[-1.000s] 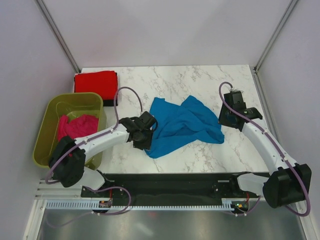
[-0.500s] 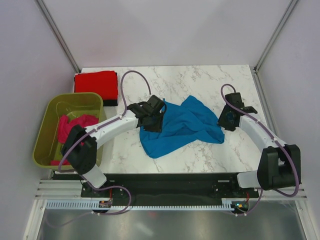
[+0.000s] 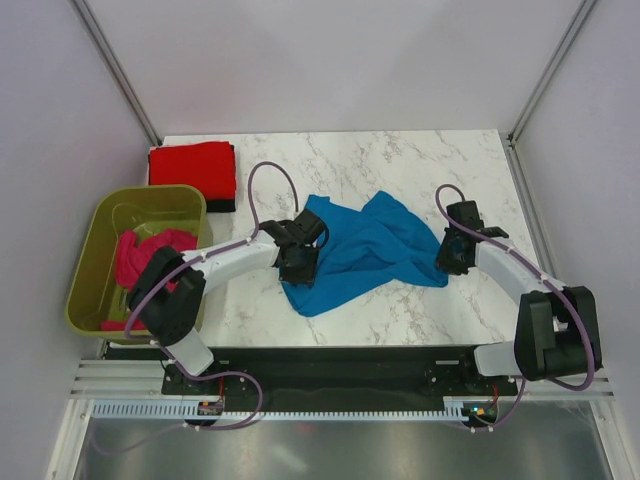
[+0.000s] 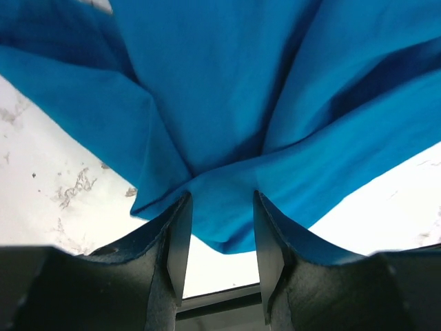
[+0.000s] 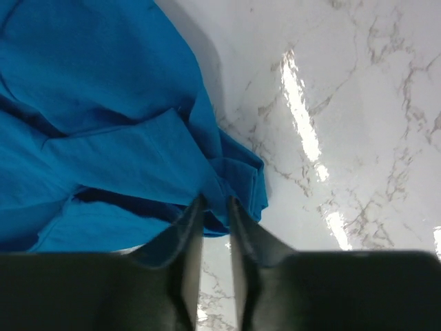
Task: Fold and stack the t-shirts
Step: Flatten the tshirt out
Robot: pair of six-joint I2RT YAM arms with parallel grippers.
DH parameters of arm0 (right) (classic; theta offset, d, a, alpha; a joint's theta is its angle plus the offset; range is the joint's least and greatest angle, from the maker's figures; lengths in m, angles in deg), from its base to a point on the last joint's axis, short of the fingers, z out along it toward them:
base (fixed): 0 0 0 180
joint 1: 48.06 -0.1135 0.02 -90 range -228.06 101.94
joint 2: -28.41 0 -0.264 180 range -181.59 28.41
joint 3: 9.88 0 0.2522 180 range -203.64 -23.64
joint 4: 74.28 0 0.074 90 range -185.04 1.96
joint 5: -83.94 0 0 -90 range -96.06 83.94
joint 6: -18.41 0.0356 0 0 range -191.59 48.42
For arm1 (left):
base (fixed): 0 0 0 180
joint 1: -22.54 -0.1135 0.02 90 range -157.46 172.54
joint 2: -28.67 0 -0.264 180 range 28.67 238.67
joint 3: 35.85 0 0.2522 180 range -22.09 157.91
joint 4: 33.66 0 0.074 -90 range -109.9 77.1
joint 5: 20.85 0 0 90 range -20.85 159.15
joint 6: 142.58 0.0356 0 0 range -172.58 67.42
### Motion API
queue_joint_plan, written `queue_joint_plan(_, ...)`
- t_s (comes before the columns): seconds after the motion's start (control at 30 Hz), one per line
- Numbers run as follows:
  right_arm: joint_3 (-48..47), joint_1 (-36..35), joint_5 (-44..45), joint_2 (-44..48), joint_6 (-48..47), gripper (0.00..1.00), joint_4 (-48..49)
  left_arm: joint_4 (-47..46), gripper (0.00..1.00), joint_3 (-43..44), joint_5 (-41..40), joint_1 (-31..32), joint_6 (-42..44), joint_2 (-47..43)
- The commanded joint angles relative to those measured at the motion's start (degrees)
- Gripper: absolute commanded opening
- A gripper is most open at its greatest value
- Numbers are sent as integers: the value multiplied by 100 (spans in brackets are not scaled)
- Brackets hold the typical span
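Our left claw point(image 4: 220, 201) stands half wide, with an edge of the blue t-shirt point(image 3: 370, 245) between its fingers. It may pinch two layers, since the cloth lies bunched on the desk point(image 3: 400, 165). Our right claw point(image 5: 215, 201) is narrow at a thin corner. We cannot tell if it grips, so it may slip. Farther off, the red t-shirt point(image 3: 192, 165) lies folded.

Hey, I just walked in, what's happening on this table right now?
A crumpled bright blue cloth t-shirt lies on the white marble table, worked from both sides. The left gripper straddles a fold at its left edge, jaws apart; the right gripper is at its right corner, jaws narrow. A red t-shirt lies folded at back left; a magenta t-shirt sits in the olive-green plastic tub.
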Motion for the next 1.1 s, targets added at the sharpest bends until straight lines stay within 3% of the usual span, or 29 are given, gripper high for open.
queue_joint_plan(0.0, -81, 13, 109, -1, -171, 21, 469, 2, 47, -204, -53, -1, -10, -355)
queue_joint_plan(0.07, -275, 13, 319, -10, -233, 0, 382, 46, 47, -319, -158, -1, -98, -469)
queue_joint_plan(0.3, -2003, 13, 1147, -422, -452, 0, 346, 204, 46, -636, -361, -1, -283, -935)
queue_joint_plan(0.43, -3077, 13, 1383, -1412, -654, 0, 452, 336, 46, -627, -440, -1, -335, -1163)
queue_joint_plan(0.53, -4026, 4, 1376, -2196, -830, 2, 426, 424, 46, -618, -475, -1, -344, -1391)
queue_joint_plan(0.63, -5177, 13, 1191, -2917, -578, 17, -328, 512, 46, -583, -484, -1, -327, -1550)
queue_joint_plan(0.67, -5545, 13, 1304, -3015, -445, 27, -922, 529, 46, -575, -484, -9, -318, -1655)
queue_joint_plan(0.77, -5175, 13, 1612, -2850, 134, 38, -1638, 556, 47, -566, -502, -9, -309, -1822)
queue_joint_plan(0.9, -3750, 22, 1560, -1727, 285, 43, -1377, 547, 47, -487, -432, -9, -301, -1876)
queue_joint_plan(1.07, -2266, 381, 1393, -1065, 356, 45, -1008, 538, 47, -311, -361, -9, -160, -1893)
